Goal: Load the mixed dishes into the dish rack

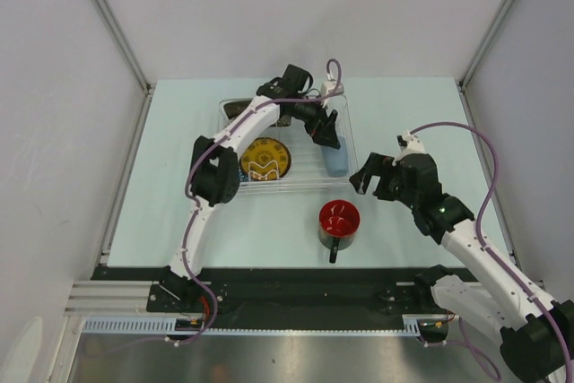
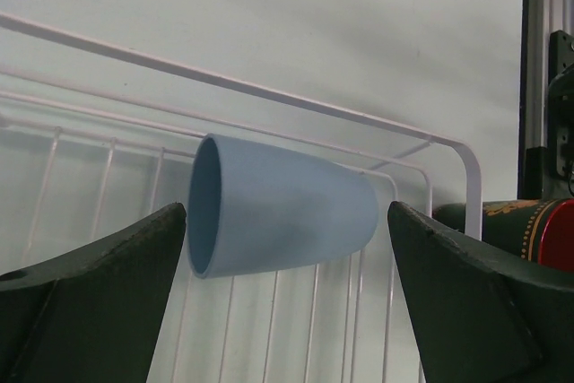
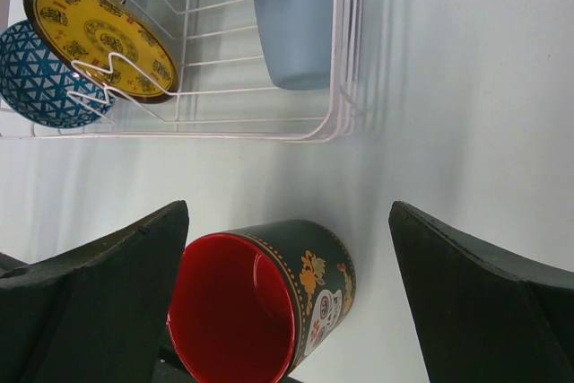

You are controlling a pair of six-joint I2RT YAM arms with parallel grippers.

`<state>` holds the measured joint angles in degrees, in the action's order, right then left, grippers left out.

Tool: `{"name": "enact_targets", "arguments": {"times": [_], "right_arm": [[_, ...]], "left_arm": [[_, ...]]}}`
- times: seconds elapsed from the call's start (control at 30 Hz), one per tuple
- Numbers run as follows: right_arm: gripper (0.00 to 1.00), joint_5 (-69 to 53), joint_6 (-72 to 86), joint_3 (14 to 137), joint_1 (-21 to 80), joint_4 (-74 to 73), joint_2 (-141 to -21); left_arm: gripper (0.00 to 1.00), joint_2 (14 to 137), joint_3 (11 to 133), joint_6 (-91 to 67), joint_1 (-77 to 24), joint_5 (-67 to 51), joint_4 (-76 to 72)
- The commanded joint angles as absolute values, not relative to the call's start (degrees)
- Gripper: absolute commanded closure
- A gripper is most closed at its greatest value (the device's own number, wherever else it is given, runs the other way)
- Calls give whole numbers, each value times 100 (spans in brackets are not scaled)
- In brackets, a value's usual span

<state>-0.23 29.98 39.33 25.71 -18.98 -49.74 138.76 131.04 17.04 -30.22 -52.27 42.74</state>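
The clear wire dish rack (image 1: 345, 109) sits at the table's middle back. In it a dark-rimmed plate with a yellow centre (image 1: 265, 159) lies face up, and a light-blue cup (image 1: 335, 161) lies on its side. The blue-patterned bowl (image 3: 40, 78) rests beside the plate (image 3: 99, 38). My left gripper (image 1: 327, 136) hovers open over the cup (image 2: 282, 208), one finger on each side and apart from it. A dark mug with a red inside (image 1: 339, 219) stands on the table in front of the rack. My right gripper (image 3: 289, 213) is open up and to the right of the mug (image 3: 269, 293).
The mug's black handle (image 1: 334, 248) points toward the near edge. The left arm's elbow (image 1: 215, 172) hangs over the rack's front left corner. Grey walls close in the table on three sides. The rack's wire rim (image 2: 359, 118) runs behind the cup.
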Motion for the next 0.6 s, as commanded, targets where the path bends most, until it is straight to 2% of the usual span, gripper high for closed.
{"name": "enact_targets", "arguments": {"times": [0.0,0.33,0.43,0.57], "right_arm": [[0,123,3041,3937,2575,-1810,-4825],[0,114,3032,3929,2549,-1828,-4808],[0,105,3041,3929,2531,-1846,-4816],[0,88,3050,3929,2514,-1846,-4843]], "left_arm": [[0,13728,13201,2056,-3120,-5396,4473],[0,13887,13087,2364,-3182,-5282,4772],[3,13887,13069,2443,-3182,-5370,4886],[16,13887,13052,2514,-3182,-5502,5018]]}}
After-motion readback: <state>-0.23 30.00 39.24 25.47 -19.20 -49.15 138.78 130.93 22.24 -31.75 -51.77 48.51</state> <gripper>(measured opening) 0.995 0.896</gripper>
